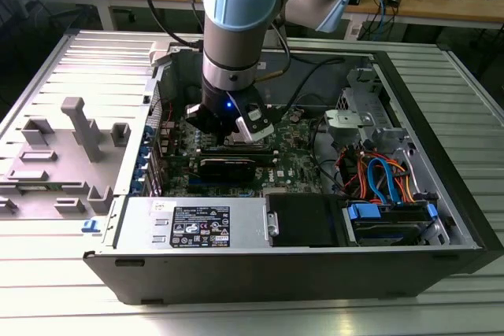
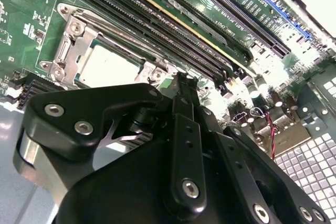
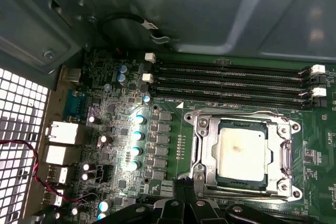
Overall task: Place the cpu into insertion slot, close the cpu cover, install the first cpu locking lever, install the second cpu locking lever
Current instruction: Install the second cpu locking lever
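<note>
Workshop bench, open computer case (image 1: 441,218). Gripper (image 1: 228,127) hung over motherboard (image 3: 126,129); grip state cannot tell. Cpu (image 3: 242,153) sat in insertion slot (image 3: 202,153), cpu cover (image 3: 286,153) shut over it. Levers at 3 and 9 o'clock: unclear if locked.

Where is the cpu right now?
The cpu sits in the insertion slot on the motherboard, framed by the cpu cover, beside the long memory slots, close to the gripper in both wrist views.
</note>
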`<state>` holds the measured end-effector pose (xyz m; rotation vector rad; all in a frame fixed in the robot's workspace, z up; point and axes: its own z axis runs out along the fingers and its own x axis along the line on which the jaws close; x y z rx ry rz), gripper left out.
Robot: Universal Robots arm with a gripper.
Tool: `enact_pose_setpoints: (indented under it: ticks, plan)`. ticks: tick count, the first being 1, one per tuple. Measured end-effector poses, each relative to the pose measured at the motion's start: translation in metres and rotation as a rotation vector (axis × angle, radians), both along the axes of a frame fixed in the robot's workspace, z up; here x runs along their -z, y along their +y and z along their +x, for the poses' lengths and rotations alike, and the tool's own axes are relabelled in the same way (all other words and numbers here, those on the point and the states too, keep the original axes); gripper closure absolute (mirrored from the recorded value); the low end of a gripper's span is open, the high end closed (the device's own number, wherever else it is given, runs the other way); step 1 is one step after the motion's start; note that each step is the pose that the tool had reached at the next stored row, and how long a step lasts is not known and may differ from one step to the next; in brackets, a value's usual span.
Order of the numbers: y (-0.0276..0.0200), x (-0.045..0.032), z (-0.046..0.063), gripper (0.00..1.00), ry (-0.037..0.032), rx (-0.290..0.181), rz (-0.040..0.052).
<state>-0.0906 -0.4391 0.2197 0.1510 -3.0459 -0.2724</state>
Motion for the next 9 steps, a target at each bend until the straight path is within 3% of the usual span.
enact_pose_setpoints:
  ticks: [9]
  plan:
    - [0.0,-0.0013,0.0,0.89,0.0,0.0,-0.0001]
